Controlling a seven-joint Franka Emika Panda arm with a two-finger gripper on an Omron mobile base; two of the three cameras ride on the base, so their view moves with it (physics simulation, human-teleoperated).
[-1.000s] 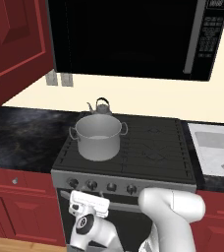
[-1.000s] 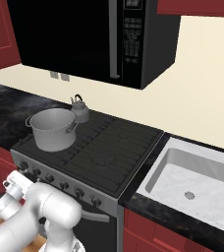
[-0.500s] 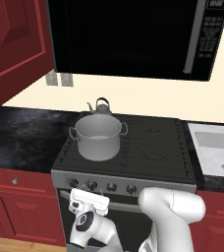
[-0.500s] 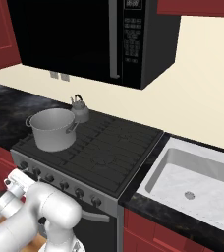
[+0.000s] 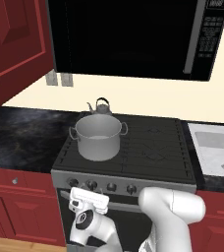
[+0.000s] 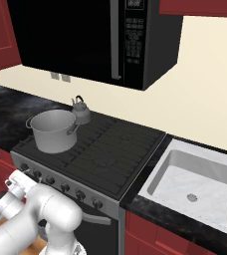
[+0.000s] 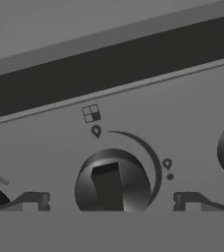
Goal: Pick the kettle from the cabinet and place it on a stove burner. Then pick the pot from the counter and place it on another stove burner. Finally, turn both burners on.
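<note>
The robot's two-finger jaws [image 7: 111,204] stand spread wide and empty before the silver knob-row front of the stove, their two dark finger tips [image 7: 31,201] flanking a round dark control knob with a raised bar grip [image 7: 112,183]. The bar stands close to upright in the hand view, beneath a small flame mark and a curved dial line; parts of two neighbouring knobs show at either edge. Whether the finger tips touch the panel cannot be told.

In the left base view the white hand [image 5: 88,201] hangs low in front of the oven, just below the row of knobs, at the left end of that row.

Above it, the wide silver-grey cylindrical metal pot with two loop handles [image 5: 98,137] sits upright on the front left burner of the black gas cooktop with cast grates [image 5: 153,147]. Just behind it, on the rear left burner, stands the small grey metal kettle with a curved spout and black arched handle [image 5: 100,107], its spout pointing left; from the right base view the kettle [image 6: 80,111] appears just beside the pot [image 6: 53,130], and contact cannot be judged.

The dark stone-look tabletop with faint veins [image 5: 20,138] runs left of the stove. The red panelled cabinet door with a round silver knob [image 5: 15,44] stands at upper left.
</note>
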